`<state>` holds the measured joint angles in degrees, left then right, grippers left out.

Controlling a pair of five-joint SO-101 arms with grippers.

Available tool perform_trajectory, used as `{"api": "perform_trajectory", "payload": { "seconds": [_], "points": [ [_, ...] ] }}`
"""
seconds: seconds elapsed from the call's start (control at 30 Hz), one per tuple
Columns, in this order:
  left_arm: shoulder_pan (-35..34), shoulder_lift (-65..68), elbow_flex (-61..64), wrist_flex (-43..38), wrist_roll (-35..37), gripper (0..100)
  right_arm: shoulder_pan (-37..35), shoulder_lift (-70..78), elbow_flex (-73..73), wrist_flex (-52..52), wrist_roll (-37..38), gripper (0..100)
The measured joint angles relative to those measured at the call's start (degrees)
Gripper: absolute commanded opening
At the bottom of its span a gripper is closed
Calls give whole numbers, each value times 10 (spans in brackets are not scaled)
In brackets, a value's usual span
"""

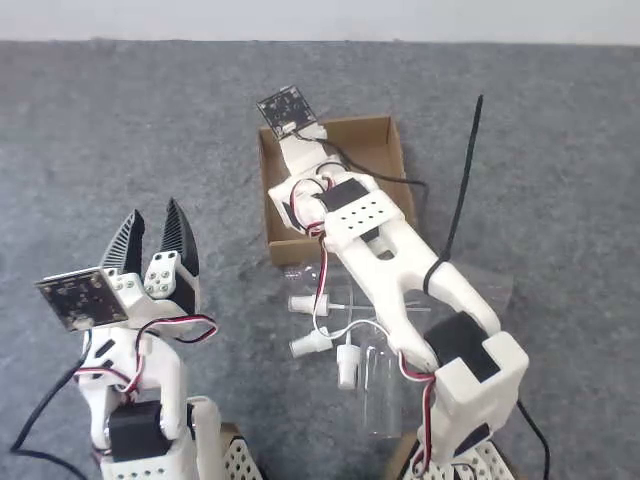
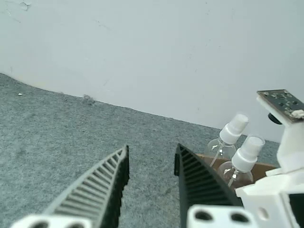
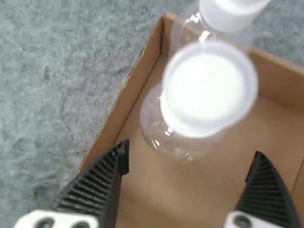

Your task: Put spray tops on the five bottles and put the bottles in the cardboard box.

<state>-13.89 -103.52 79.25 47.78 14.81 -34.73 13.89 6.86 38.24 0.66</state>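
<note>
Nearest the bases, the left gripper (image 1: 155,212) hangs above the grey carpet (image 1: 100,120), jaws parted and holding nothing. It is judged idle, standing clear of the other arm's working area.

Just beside the right arm, 3 loose spray tops (image 1: 311,345) lie on the carpet next to clear uncapped bottles (image 1: 380,395). The number of these bottles cannot be told through the transparent plastic. This placement appears to keep parts within reach of both arms.

Farther off, the cardboard box (image 1: 372,150) holds 2 capped bottles (image 3: 209,90), upright and side by side near 1 wall. The right gripper (image 3: 190,154) hangs over the box, jaws spread wide on either side of the nearer bottle without touching it.

Judgement: 2 of 5 bottles are done.
</note>
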Motion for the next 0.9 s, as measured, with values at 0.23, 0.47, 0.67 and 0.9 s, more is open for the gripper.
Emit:
{"api": "perform_trajectory", "payload": {
  "seconds": [0.23,0.47,0.67,0.9],
  "points": [
    [0,0,0,0,-1,148,0,-50,0,62,0,319],
    [0,0,0,0,-1,148,0,-102,0,124,0,318],
    [0,0,0,0,-1,148,0,-151,0,183,0,318],
    [0,0,0,0,-1,148,0,-195,0,235,0,318]
  ]
}}
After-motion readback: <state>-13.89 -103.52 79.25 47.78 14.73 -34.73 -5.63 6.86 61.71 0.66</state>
